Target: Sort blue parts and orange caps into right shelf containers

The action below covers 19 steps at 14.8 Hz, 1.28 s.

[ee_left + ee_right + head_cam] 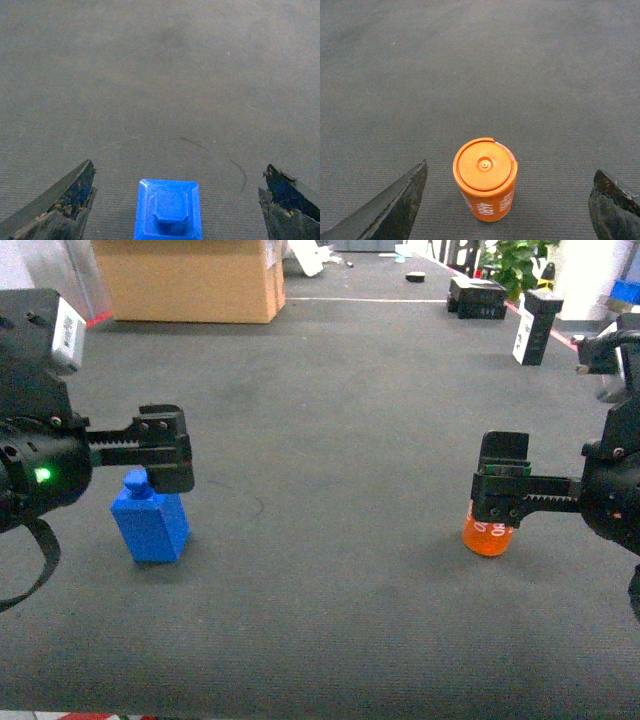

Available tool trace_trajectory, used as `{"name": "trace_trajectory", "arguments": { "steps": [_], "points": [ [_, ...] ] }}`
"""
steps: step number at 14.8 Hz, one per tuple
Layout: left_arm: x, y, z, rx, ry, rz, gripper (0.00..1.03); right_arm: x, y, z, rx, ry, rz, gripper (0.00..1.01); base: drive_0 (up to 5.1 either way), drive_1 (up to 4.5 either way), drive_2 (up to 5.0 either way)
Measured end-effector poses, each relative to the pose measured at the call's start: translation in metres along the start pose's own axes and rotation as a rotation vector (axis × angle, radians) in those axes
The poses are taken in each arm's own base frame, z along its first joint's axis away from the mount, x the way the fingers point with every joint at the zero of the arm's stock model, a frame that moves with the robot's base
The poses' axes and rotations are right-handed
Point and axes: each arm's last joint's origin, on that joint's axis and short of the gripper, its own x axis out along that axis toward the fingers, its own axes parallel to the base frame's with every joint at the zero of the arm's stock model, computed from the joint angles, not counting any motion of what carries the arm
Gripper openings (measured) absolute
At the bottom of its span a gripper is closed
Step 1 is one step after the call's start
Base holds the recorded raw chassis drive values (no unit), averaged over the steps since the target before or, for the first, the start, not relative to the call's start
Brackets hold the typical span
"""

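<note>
A blue part (150, 520), a block with a small knob on top, stands on the grey carpet at the left. My left gripper (165, 452) hovers just above it, open. In the left wrist view the blue part (169, 210) sits low between the spread fingers, which do not touch it, and the left gripper (179, 166) holds nothing. At the right an orange cap (487, 535) with white lettering stands upright, partly hidden behind my right gripper (500, 485). In the right wrist view the orange cap (485, 180) stands between the wide-apart fingers of the open right gripper (510, 167). The right shelf containers are out of view.
A large cardboard box (190, 280) stands at the far left. Black cases (477, 295) and a black-and-white box (535, 328) stand at the far right beside a green plant (515, 260). Grey carpet (330, 470) stretches between the two arms.
</note>
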Motion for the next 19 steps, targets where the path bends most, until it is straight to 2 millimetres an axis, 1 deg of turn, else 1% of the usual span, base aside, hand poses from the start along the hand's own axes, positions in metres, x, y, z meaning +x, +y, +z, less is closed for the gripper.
{"name": "trace_trajectory", "arguments": {
  "steps": [3, 5, 6, 9, 11, 12, 13, 14, 15, 16, 17, 19],
  "points": [
    [0.013, -0.004, -0.016, 0.014, 0.070, -0.010, 0.98, 0.015, 0.002, -0.014, 0.002, 0.044, 0.001, 0.98, 0.0, 0.00, 0.0],
    [0.022, -0.004, -0.036, 0.025, 0.135, -0.002, 0.98, 0.029, 0.004, -0.026, -0.001, 0.079, -0.006, 0.98, 0.0, 0.00, 0.0],
    [0.026, -0.002, -0.043, 0.026, 0.149, 0.013, 0.98, 0.036, 0.005, -0.031, -0.003, 0.094, -0.011, 0.98, 0.0, 0.00, 0.0],
    [0.037, 0.001, -0.051, 0.011, 0.163, 0.048, 0.98, 0.053, 0.007, -0.043, -0.010, 0.121, -0.040, 0.98, 0.0, 0.00, 0.0],
    [0.042, 0.003, -0.055, 0.009, 0.185, 0.065, 0.98, 0.058, 0.009, -0.046, -0.015, 0.120, -0.058, 0.98, 0.0, 0.00, 0.0],
    [0.044, 0.004, -0.058, 0.006, 0.191, 0.087, 0.95, 0.061, 0.012, -0.048, -0.031, 0.114, -0.074, 0.92, 0.0, 0.00, 0.0],
    [0.045, 0.004, -0.057, 0.007, 0.191, 0.097, 0.70, 0.063, 0.011, -0.049, -0.060, 0.105, -0.094, 0.64, 0.0, 0.00, 0.0],
    [0.045, 0.004, -0.057, 0.007, 0.190, 0.097, 0.55, 0.063, 0.011, -0.049, -0.068, 0.103, -0.098, 0.50, 0.0, 0.00, 0.0],
    [0.045, 0.004, -0.057, 0.006, 0.188, 0.097, 0.47, 0.063, 0.011, -0.049, -0.073, 0.102, -0.099, 0.47, 0.0, 0.00, 0.0],
    [0.045, 0.003, -0.057, 0.007, 0.187, 0.096, 0.44, 0.063, 0.011, -0.048, -0.074, 0.102, -0.099, 0.46, 0.0, 0.00, 0.0],
    [0.045, 0.003, -0.056, 0.005, 0.182, 0.093, 0.43, 0.062, 0.011, -0.048, -0.072, 0.096, -0.098, 0.46, 0.0, 0.00, 0.0],
    [0.040, 0.003, -0.052, 0.001, 0.153, 0.071, 0.43, 0.049, 0.009, -0.038, -0.066, 0.055, -0.092, 0.46, 0.0, 0.00, 0.0]
  ]
}}
